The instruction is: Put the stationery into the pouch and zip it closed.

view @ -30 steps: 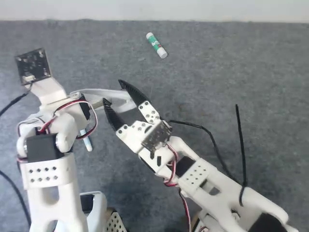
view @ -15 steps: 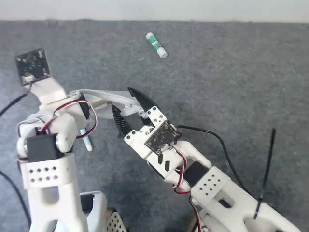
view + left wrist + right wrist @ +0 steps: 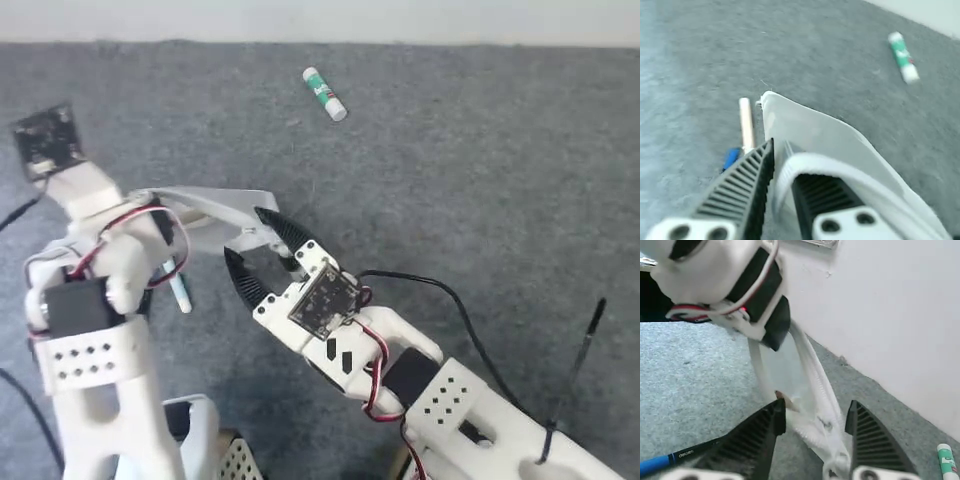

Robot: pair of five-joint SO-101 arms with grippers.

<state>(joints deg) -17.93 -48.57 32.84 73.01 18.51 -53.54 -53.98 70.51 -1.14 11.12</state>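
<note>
Pouch (image 3: 825, 135) pinched in left claw (image 3: 780, 150); right claw (image 3: 816, 409) gapes astride it.

Grey carpet (image 3: 500, 170) underneath everything: short rough pile, mottled light and dark, a few pale lint specks scattered on it. White wall (image 3: 420, 20) runs along the far edge and meets the carpet in a straight line. Right wrist view: the same wall, plain, with a small dark mark at its foot.
</note>
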